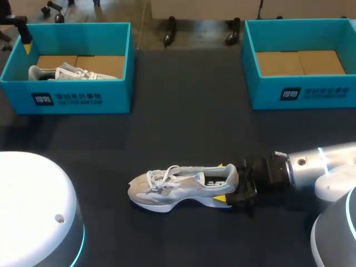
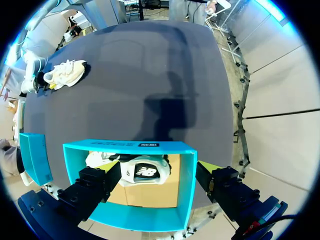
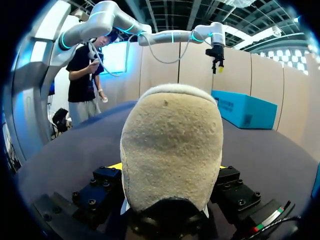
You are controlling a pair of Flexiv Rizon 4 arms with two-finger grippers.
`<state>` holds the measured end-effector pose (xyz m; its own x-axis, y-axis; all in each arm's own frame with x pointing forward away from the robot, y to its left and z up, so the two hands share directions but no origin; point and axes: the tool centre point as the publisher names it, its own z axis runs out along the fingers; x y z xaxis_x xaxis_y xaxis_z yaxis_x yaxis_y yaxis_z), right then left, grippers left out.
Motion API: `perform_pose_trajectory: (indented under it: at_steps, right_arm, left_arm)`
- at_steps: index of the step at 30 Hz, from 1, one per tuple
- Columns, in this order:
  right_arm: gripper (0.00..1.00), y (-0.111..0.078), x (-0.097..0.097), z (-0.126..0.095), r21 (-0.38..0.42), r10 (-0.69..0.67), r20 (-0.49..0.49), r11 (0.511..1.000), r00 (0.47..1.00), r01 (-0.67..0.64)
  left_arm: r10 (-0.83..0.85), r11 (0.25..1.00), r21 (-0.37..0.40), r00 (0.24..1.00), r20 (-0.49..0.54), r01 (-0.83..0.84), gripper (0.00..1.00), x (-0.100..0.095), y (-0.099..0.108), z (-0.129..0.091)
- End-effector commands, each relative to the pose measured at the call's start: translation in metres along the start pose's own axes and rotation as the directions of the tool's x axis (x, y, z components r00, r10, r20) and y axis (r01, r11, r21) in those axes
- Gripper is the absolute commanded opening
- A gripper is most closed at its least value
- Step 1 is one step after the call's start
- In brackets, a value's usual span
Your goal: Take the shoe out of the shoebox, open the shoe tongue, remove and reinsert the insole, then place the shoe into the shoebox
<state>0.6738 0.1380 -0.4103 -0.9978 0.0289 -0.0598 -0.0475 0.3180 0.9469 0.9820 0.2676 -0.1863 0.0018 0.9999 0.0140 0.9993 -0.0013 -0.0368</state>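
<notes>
- The right tool is pinching the heel of the grey-and-white laced sneaker, one yellow tip pressing on each side of the heel
- The sneaker is lying upright on its sole on the dark tabletop, in the near middle, with its toe pointing towards my left and its laces tied over the tongue
- The grip is sitting only on the sides of the heel, so the long toe end is likely to sag or swing on any lift, and the heel may be slipping out if the pinch loosens
- With the laces drawn tight, the tongue is probably resisting being opened, and pulling on it with just one tool holding may be dragging the whole sneaker along
- Open tabletop is lying all round the sneaker, so there is plenty of room for turning it, with the near edge the closest limit
- Farther off, the teal cardboard shoebox at the right is standing with only its brown floor showing, and its walls are asking for a clear lift over the rim
- The teal cardboard shoebox at the left is holding a second white sneaker, and the left tool is hanging above it with fingers spread wide, gripping nothing
</notes>
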Motion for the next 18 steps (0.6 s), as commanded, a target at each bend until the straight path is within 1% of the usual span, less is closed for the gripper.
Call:
perform_pose_trajectory:
  at_steps: [1, 13, 15, 18]
  right_arm:
    - [0.00, -0.003, -0.001, 0.003, 0.004, 0.001, -0.002, 1.000, 1.000, -0.001]
    - [0.00, -0.003, -0.001, 0.003, 0.004, 0.001, -0.002, 1.000, 1.000, -0.001]
    - [0.00, -0.003, -0.001, 0.003, 0.004, 0.001, -0.002, 1.000, 1.000, -0.001]
    - [0.00, -0.003, -0.001, 0.003, 0.004, 0.001, -0.002, 1.000, 1.000, -0.001]
  left_arm:
    - [0.001, 1.000, 0.001, 1.000, -0.003, -0.001, 1.00, 0.000, 0.000, -0.001]
    - [0.001, 1.000, 0.001, 1.000, -0.003, -0.001, 1.00, 0.000, 0.000, -0.001]
    - [0.037, 0.998, -0.054, 0.999, -0.032, -0.038, 1.00, -0.014, -0.014, -0.015]
    - [0.082, 0.995, -0.052, 0.997, -0.003, -0.082, 1.00, -0.027, -0.029, -0.025]
